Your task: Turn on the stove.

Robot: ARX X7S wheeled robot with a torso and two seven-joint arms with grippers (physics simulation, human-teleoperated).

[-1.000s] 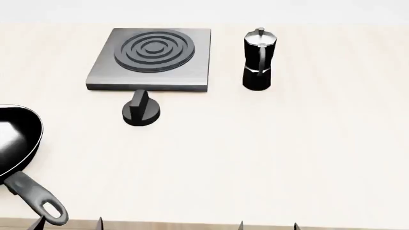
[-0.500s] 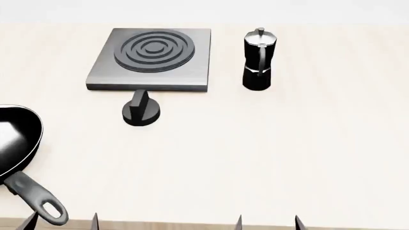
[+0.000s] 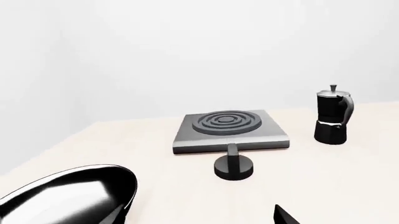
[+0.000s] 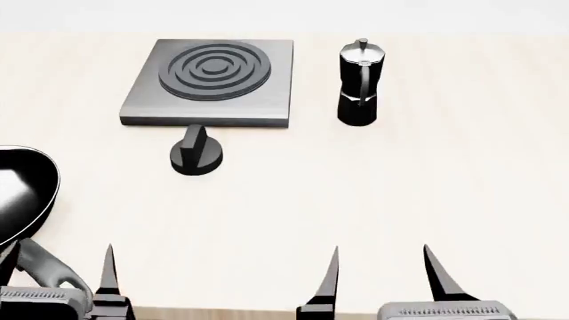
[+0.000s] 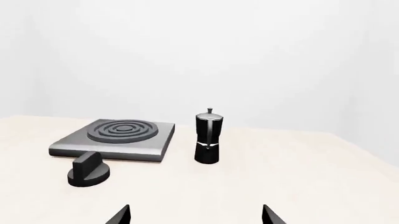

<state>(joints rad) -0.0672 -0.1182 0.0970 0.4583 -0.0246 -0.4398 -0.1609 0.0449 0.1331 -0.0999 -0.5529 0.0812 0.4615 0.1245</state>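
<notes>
Here, in the left wrist view, the knob (image 3: 234, 166) sits ahead of the left gripper, just before the stove (image 3: 231, 131).

From the head, both the left gripper (image 4: 60, 280) and right gripper (image 4: 380, 277) stand apart, well short of the knob; the left looks nearer.

The right wrist view puts the knob ahead and off to one side.

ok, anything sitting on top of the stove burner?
No. The stove burner shows bare concentric rings. The moka pot stands beside the slab, the knob in front. Nothing covers it.
</notes>
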